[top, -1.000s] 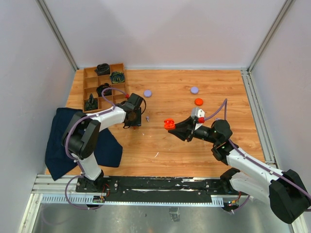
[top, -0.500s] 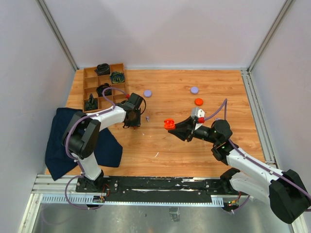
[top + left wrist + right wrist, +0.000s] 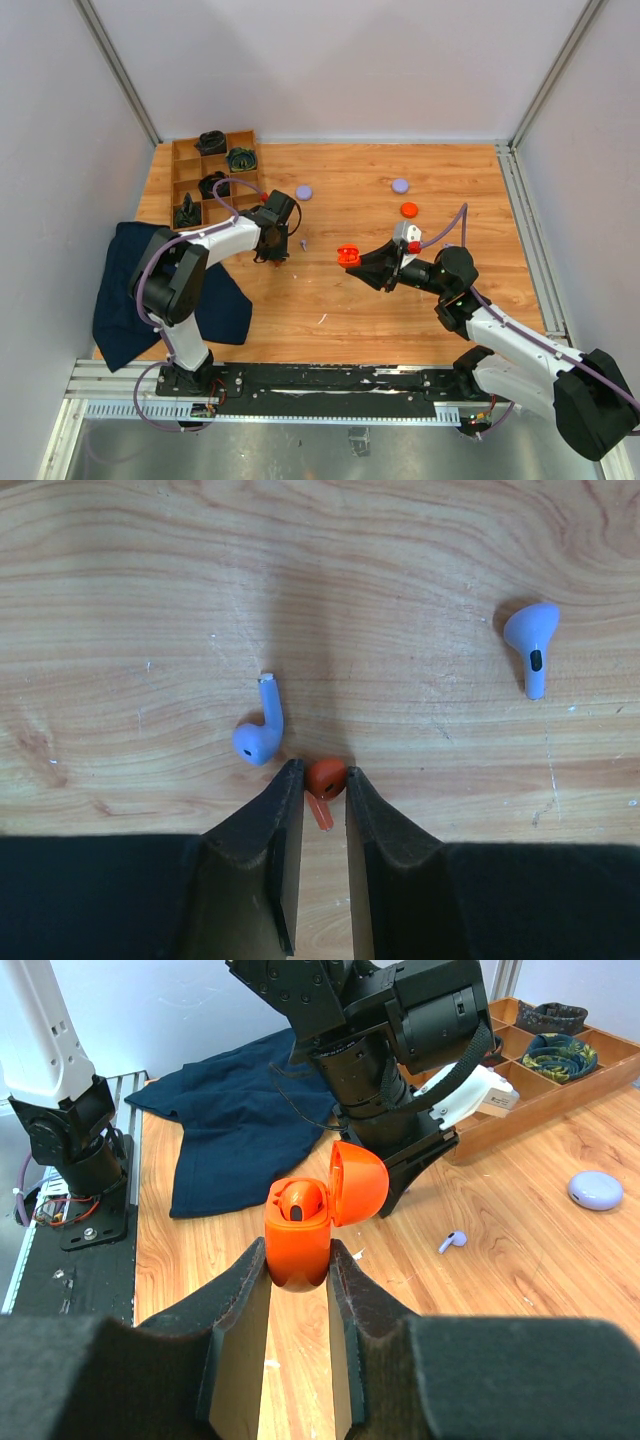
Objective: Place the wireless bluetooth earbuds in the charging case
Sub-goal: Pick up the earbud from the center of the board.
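Note:
My left gripper points down at the wooden table, its jaws closed narrowly on a tiny orange-red earbud that touches the table, stem toward the camera. A lavender earbud lies just left of the fingertips, and another lavender earbud lies to the right. In the top view the left gripper is left of centre. My right gripper is shut on the orange charging case, held above the table with its lid open. One orange earbud sits inside it.
A lavender disc, a second lavender disc and an orange-red disc lie at the far middle. A wooden compartment tray with black coiled bundles stands at the far left. A dark blue cloth hangs over the left edge.
My left gripper has stayed almost still over the table. The right arm with the case has not moved.

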Tool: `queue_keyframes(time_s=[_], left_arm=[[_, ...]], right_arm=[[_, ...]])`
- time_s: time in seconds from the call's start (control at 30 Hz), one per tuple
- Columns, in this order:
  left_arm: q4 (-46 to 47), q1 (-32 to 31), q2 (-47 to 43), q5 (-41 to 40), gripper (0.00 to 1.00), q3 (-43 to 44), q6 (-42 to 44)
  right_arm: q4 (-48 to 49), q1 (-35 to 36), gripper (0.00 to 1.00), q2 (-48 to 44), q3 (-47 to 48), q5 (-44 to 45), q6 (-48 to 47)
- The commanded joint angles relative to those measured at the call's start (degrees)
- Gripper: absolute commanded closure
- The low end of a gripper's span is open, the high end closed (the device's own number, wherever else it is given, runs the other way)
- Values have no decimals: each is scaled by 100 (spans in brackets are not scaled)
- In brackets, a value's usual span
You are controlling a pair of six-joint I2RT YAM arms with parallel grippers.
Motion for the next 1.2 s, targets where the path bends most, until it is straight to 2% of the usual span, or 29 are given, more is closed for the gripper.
queue_keyframes(time_s=[0.0,0.2,0.57,0.8,1.17], left_arm=[[-148,23,94,172,78,-37,40],[89,-32,-513,277,81,-237,74],[739,-514,-2188,98,81,-611,98],[1345,-1014,-3253,-100,81,-933,-41],[2677,-1827,-4381,-206,79,-1384,159]], right_arm=[[116,-80,97,-109,0,58,-29],[104,-85,97,-176,-1,98,-13],[388,-81,97,-157,-27,161,158],[593,-85,97,-87,-42,200,285],[1117,-81,97,106,-164,249,567]])
